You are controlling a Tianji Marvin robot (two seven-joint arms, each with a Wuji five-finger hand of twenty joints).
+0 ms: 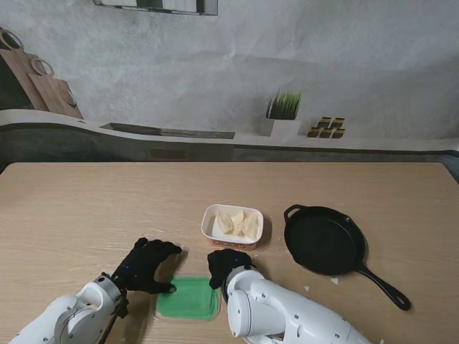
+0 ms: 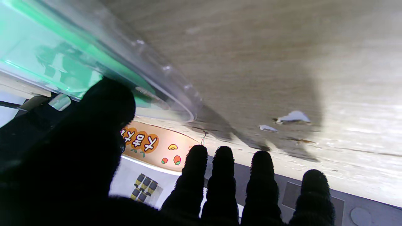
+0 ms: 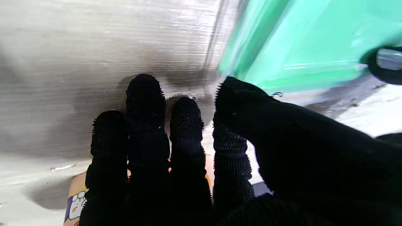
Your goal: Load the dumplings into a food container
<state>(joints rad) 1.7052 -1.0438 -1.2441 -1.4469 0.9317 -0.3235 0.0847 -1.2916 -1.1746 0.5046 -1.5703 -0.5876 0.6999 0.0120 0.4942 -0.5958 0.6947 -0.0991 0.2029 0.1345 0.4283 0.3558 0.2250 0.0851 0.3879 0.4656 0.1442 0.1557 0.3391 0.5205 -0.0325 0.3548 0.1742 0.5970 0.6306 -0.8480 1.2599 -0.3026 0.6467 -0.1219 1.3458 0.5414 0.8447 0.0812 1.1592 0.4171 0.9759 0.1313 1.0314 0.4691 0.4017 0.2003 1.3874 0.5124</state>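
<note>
Green container (image 1: 188, 299) near, empty; dumplings (image 1: 238, 223) all in far white tray (image 1: 210, 218). Left hand (image 1: 145, 264) spread, right hand (image 1: 226, 264) mostly shut, flanking it, holding nothing.

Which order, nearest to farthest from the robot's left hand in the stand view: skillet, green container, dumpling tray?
Measured from the left hand:
1. Green container, right beside its fingers.
2. Dumpling tray, farther from me, mid-table.
3. Skillet, far right.

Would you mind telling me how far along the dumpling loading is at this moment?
Nothing looks loaded yet: the dumplings sit in the white tray, and the green container looks empty. The left hand and right hand flank the container, apparently touching its edges. All the transferring remains.
</note>
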